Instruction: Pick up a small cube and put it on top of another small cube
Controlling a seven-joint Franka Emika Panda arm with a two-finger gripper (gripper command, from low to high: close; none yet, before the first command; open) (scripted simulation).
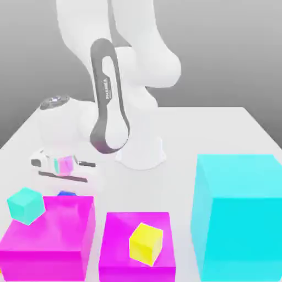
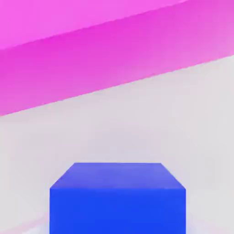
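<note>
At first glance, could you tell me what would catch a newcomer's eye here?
The big cyan block on the exterior view's right dominates. Two magenta blocks sit in front, carrying a teal cube and a yellow cube. A deep-blue cube fills the hand view's foreground.

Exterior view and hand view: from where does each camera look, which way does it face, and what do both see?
Exterior view: off the arm, raised, looking across the table over the magenta blocks at the arm's base; arm and hand show.
Hand view: on the hand, looking at the blue cube on the table, a magenta block behind it.
Shared: blue cube, magenta block, white table.
</note>
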